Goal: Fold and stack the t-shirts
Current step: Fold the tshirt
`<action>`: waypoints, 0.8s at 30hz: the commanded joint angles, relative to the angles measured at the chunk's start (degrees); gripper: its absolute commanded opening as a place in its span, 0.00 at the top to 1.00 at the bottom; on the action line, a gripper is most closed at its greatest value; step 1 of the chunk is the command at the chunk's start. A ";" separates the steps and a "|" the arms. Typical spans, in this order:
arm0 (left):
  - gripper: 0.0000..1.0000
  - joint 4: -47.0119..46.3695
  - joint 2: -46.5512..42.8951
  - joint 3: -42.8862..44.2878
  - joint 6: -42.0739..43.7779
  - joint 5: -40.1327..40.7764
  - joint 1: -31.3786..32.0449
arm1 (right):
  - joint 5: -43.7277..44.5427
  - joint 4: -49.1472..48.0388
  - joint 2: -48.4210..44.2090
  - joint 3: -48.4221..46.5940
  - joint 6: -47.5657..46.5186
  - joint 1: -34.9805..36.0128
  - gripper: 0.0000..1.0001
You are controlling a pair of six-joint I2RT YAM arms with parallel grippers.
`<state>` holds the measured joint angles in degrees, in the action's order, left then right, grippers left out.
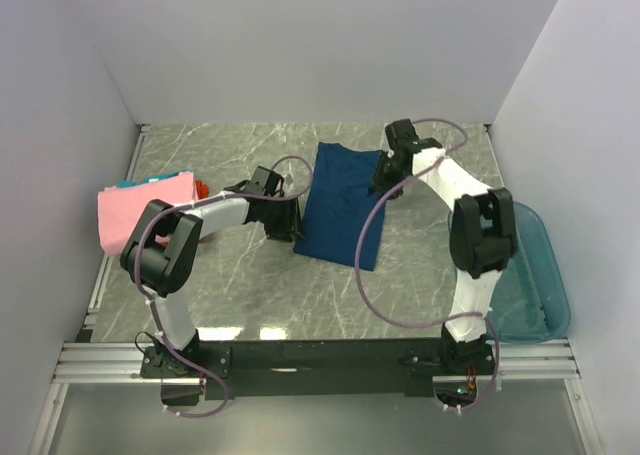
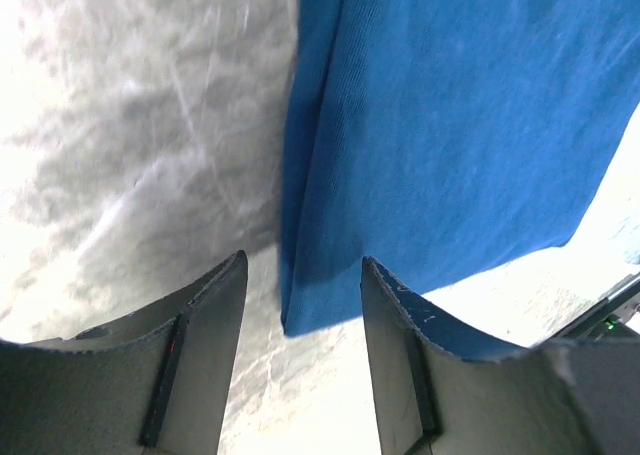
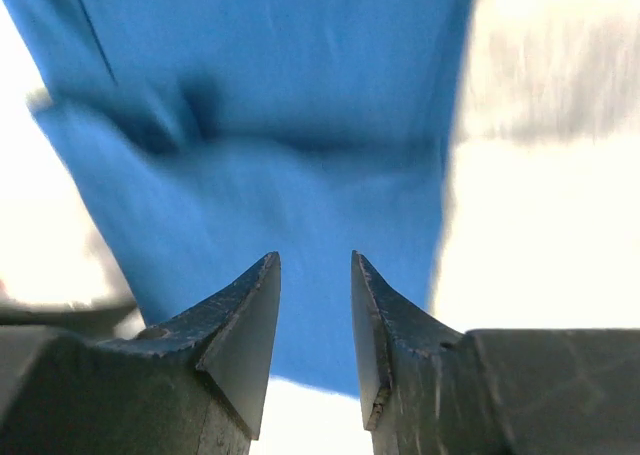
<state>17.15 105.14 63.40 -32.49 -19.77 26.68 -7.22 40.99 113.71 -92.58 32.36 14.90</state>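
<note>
I have my left hand (image 2: 304, 263) part open over a corner of the navy t-shirt (image 1: 345, 203) on the tabletop (image 1: 250, 295), my right hand (image 3: 313, 257) part open over its right edge, both empty.

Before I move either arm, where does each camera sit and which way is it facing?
Top external: above and behind the robot, looking down at the table; left arm and right arm show whole.
Left wrist: on the left arm, looking down past the open left gripper at the navy t-shirt corner.
Right wrist: looks past the open right gripper at that shirt.
Shared: all three see the navy t-shirt.
</note>
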 commanded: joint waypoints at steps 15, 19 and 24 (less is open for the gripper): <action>0.48 1.05 -6.18 -4.07 0.67 -2.38 0.22 | -6.22 -6.01 -25.12 38.08 4.82 7.77 0.59; 0.48 1.22 -6.79 -4.68 0.85 -2.29 0.22 | -5.87 -7.33 -23.98 40.45 5.35 8.48 0.59; 0.48 0.96 -7.49 -5.39 0.76 -2.38 0.22 | -5.26 -8.65 -22.75 40.81 5.61 8.57 0.59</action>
<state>18.74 100.25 58.39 -32.21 -21.08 26.68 -13.02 35.18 90.52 -51.96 37.23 23.11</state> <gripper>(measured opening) 0.525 0.408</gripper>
